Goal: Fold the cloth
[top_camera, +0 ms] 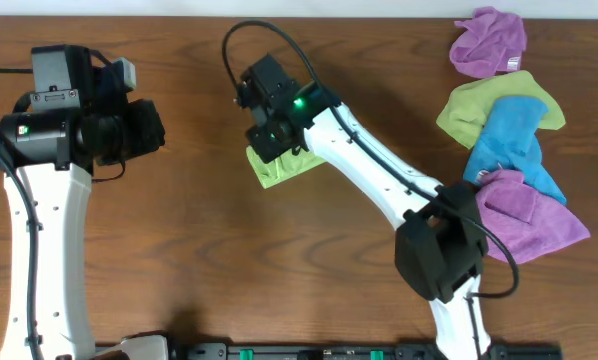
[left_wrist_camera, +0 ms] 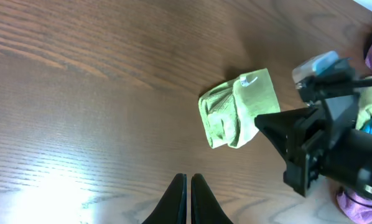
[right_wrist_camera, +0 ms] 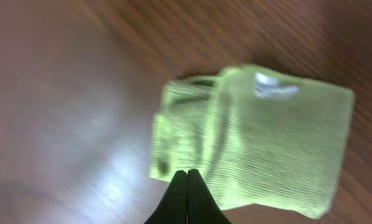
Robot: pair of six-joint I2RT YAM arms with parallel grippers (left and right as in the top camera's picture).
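Observation:
The cloth (top_camera: 282,168) is bright lime green and lies folded into a small rectangle on the wooden table, left of centre. It also shows in the left wrist view (left_wrist_camera: 239,109) and fills about a third of the right wrist view (right_wrist_camera: 260,143), with a white tag on top. My right gripper (right_wrist_camera: 187,175) is shut, its tips together well above the cloth; the cloth is not between the fingers. In the overhead view the right wrist covers part of the cloth. My left gripper (left_wrist_camera: 188,179) is shut and empty, well to the left of the cloth.
A pile of other rags lies at the table's right side: a purple one (top_camera: 489,42), an olive-green one (top_camera: 474,108), a blue one (top_camera: 514,140) and another purple one (top_camera: 531,215). The right arm (top_camera: 379,170) crosses the table's middle.

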